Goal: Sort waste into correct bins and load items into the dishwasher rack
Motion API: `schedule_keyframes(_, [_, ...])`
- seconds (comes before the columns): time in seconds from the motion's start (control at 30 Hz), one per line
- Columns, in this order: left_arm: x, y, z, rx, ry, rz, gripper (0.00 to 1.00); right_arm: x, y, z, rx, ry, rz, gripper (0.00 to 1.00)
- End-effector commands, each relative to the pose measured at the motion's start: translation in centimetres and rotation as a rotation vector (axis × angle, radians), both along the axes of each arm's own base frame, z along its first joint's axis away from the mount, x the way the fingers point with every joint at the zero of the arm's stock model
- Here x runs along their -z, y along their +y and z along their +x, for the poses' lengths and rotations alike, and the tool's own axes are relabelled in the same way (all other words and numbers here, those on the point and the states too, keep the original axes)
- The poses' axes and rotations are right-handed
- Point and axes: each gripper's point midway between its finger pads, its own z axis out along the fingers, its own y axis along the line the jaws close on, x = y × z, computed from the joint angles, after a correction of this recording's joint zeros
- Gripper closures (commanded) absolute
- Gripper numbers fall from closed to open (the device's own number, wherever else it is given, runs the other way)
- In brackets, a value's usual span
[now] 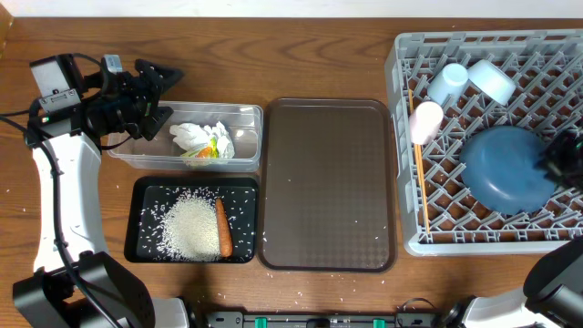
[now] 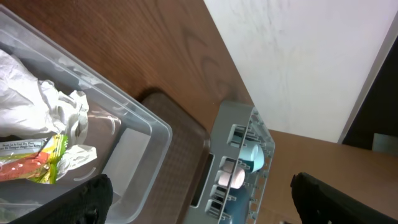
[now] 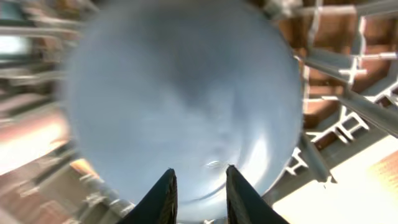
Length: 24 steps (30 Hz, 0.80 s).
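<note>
The crumpled white paper with a green-yellow wrapper [image 1: 202,139] lies in the clear tub [image 1: 246,114]; it also shows in the left wrist view [image 2: 37,134]. Rice grains [image 1: 189,228] and the carrot piece [image 1: 222,228] lie in the black tray [image 1: 137,219]. The grey rack [image 1: 401,64] holds the blue bowl [image 1: 506,169], pink cup [image 1: 425,118], light-blue cup [image 1: 448,82], white cup [image 1: 492,79] and chopsticks [image 1: 421,187]. My left gripper [image 1: 155,96] [image 2: 200,186] is open and empty above the tub's left end. My right gripper [image 1: 554,157] [image 3: 200,177] has its fingers slightly apart, facing the bowl [image 3: 180,93], holding nothing.
The brown serving tray [image 1: 328,182] lies between the bins and the rack. A few loose rice grains are scattered in the black tray. The rack reaches the table's right edge.
</note>
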Motion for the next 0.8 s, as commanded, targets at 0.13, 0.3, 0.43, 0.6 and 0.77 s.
schedule_keyframes(0.13, [-1.1, 0.1, -0.2, -0.008, -0.026, 0.01, 0.06, -9.6, 8.1, 6.3, -0.353, -0.429, 0.257, 0.75])
schedule_keyframes(0.3, [-1.1, 0.1, -0.2, -0.008, -0.026, 0.01, 0.06, -11.4, 11.6, 7.6, -0.472, -0.532, 0.336, 0.43])
schedule_keyframes(0.43, [-1.1, 0.1, -0.2, -0.008, -0.026, 0.01, 0.06, -11.4, 12.5, 7.7, -0.494, -0.524, 0.345, 0.01])
schedule_keyframes(0.6, [-1.1, 0.1, -0.2, -0.008, -0.026, 0.01, 0.06, -11.0, 12.2, 7.6, -0.488, -0.503, 0.316, 0.01])
schedule_keyframes(0.77, [-1.1, 0.1, -0.2, -0.008, -0.026, 0.01, 0.06, -9.5, 10.2, 7.3, -0.458, -0.425, 0.201, 0.01])
